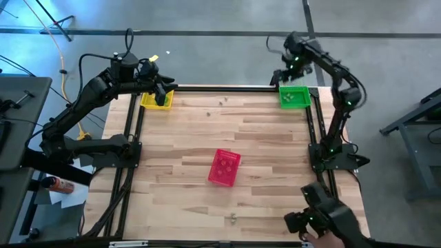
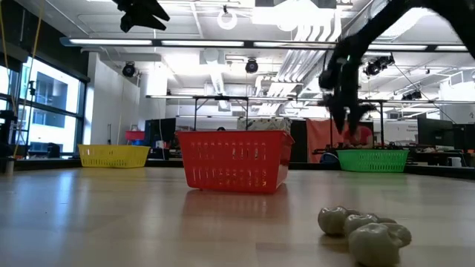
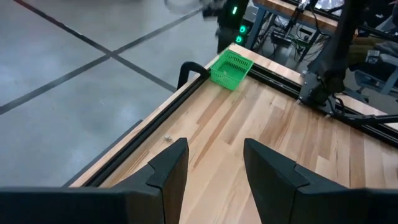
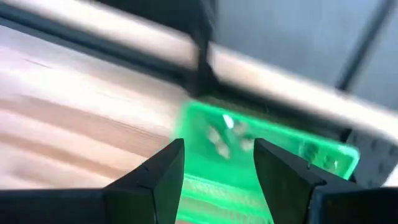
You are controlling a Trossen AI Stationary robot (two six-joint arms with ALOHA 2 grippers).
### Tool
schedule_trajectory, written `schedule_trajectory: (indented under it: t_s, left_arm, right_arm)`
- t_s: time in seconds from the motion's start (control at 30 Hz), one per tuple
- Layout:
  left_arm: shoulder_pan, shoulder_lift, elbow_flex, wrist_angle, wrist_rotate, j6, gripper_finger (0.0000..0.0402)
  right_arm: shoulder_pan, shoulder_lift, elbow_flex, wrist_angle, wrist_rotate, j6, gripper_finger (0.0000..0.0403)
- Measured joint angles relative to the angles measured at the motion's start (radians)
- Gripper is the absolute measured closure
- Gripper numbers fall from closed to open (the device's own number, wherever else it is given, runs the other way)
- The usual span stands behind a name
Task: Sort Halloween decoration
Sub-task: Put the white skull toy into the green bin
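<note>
Halloween decoration [image 2: 364, 232]: small pale lumps clustered on the table's near edge; likely light and hard, best pinched across the middle. Left gripper [image 1: 162, 91] hangs over the yellow basket [image 1: 156, 101], fingers apart, empty, well away from the cluster. Right gripper [image 4: 216, 163] hangs above the green basket [image 1: 294, 97], fingers apart, pale trinkets below it in the basket.

The whole surface [image 1: 227, 138] is seen from straight above in the high view, at some distance. In the low view it is seen level from its near edge, facing the room beyond. The left wrist view is aimed across the far edge toward the green basket [image 3: 231, 68] at the far right corner. The right wrist view is held close above that basket. The basket is shared by all four views.
</note>
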Motion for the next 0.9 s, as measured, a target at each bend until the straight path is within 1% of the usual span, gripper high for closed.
schedule_trajectory:
  t_s: [0.07,0.17,0.23,0.3,0.53,0.67,0.8,0.9]
  left_arm:
    - [0.0,0.0,0.0,0.0,0.0,0.001,0.0254]
    - [0.0,0.0,0.0,0.001,0.0,0.017,0.0254]
    - [0.0,0.001,0.0,0.001,0.0,0.023,0.0254]
    - [0.0,0.005,0.0,0.001,0.0,0.023,0.0254]
    - [0.0,0.026,0.0,0.001,0.0,0.023,0.0254]
    - [0.0,0.042,0.0,0.001,0.0,0.023,0.0254]
    - [0.0,0.058,0.0,0.001,0.0,0.023,0.0254]
    - [0.0,0.074,0.0,0.002,0.0,0.021,0.0254]
  right_arm:
    - [0.003,-0.07,0.014,0.046,-0.086,-0.026,0.0214]
    - [0.022,-0.19,0.003,0.166,-0.264,-0.047,0.0214]
    - [0.052,-0.271,-0.011,0.248,-0.365,-0.042,0.0214]
    - [0.096,-0.345,-0.028,0.307,-0.42,-0.042,0.0214]
    - [0.316,-0.566,-0.154,0.4,-0.437,-0.046,0.0214]
    - [0.448,-0.66,-0.24,0.493,-0.429,-0.021,0.0214]
    - [0.544,-0.693,-0.272,0.589,-0.426,-0.07,0.0214]
    - [0.596,-0.684,-0.273,0.674,-0.419,-0.039,0.0214]
